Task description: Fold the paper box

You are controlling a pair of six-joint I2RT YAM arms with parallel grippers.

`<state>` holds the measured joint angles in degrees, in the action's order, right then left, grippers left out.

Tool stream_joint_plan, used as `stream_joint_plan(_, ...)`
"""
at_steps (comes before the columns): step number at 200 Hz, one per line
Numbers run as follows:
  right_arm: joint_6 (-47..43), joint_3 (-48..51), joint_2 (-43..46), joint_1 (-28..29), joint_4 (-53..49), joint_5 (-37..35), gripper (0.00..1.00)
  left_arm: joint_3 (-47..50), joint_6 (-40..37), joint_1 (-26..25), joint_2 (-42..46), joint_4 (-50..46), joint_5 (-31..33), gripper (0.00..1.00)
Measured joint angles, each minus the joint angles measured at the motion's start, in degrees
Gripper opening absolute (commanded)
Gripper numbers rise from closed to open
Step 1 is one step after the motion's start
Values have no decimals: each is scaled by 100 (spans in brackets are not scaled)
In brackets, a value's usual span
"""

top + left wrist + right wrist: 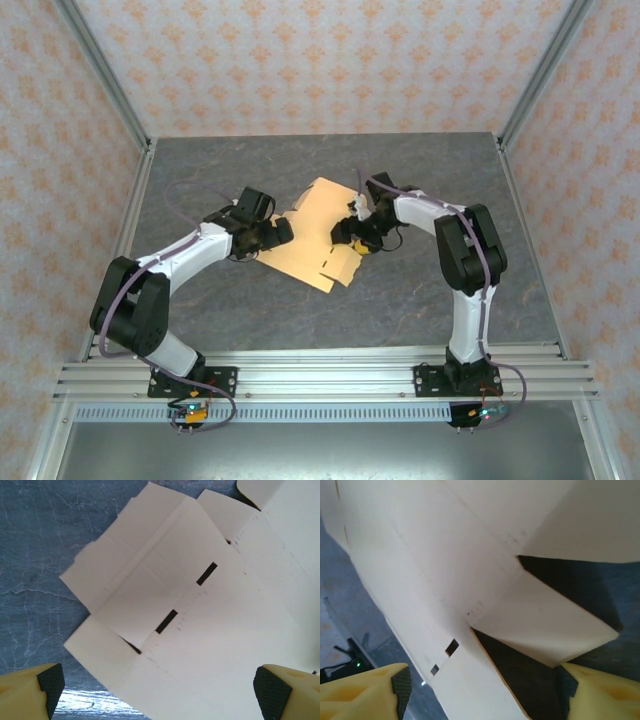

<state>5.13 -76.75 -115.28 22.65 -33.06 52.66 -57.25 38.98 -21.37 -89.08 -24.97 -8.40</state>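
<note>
The paper box (318, 232) is a tan die-cut sheet lying mostly flat in the middle of the grey table. My left gripper (279, 233) is at its left edge. In the left wrist view the sheet (200, 610), with two dark slots, spreads between that gripper's (157, 692) wide-apart black pads (50, 685); it is open. My right gripper (351, 231) is at the sheet's right side. In the right wrist view its jaws (482, 692) straddle a strip of the sheet (470, 580) and a raised pointed flap (545, 625). The right pad (567, 687) sits just below the flap's tip, and the jaws stand open.
The grey stone-patterned table (420, 290) is walled by patterned panels with metal posts (105, 75) at the back corners. An aluminium rail (320, 372) carrying both arm bases runs along the near edge.
</note>
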Motion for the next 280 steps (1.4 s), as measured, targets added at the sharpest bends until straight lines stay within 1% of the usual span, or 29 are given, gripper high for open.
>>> stream_joint_plan(17, 111, 162, 4, 214, 186, 186, 63, 0, 33, 0, -131, 55, -22, 100)
stream_joint_plan(40, 317, 269, 4, 479, 363, 354, 55, 52, 216, 0, -295, 203, -105, 100)
stream_joint_plan(57, 400, 334, 4, 564, 566, 468, 45, 136, 341, 0, -323, 302, -170, 100)
stream_joint_plan(70, 472, 343, 4, 570, 632, 546, 40, 160, 431, 0, -323, 337, -170, 100)
stream_joint_plan(90, 555, 343, 4, 564, 732, 656, 36, 160, 531, 0, -323, 400, -192, 100)
stream_joint_plan(160, 584, 348, -11, 579, 905, 1025, 36, 354, 957, 0, -573, 820, -424, 100)
stream_joint_plan(185, 608, 365, -101, 621, 935, 1038, 36, 413, 1167, 4, -658, 966, -468, 100)
stream_joint_plan(223, 647, 396, -221, 667, 955, 1038, 32, 455, 1397, 15, -688, 1163, -509, 100)
stream_joint_plan(236, 654, 400, -221, 667, 957, 1038, 28, 498, 1486, 17, -688, 1281, -507, 100)
stream_joint_plan(252, 645, 435, -221, 667, 957, 1034, 17, 529, 1558, 48, -688, 1390, -511, 100)
stream_joint_plan(270, 619, 444, -221, 667, 872, 994, 10, 531, 1633, 52, -688, 1460, -511, 100)
stream_joint_plan(280, 581, 455, -203, 667, 850, 951, 4, 533, 1668, 52, -686, 1499, -531, 100)
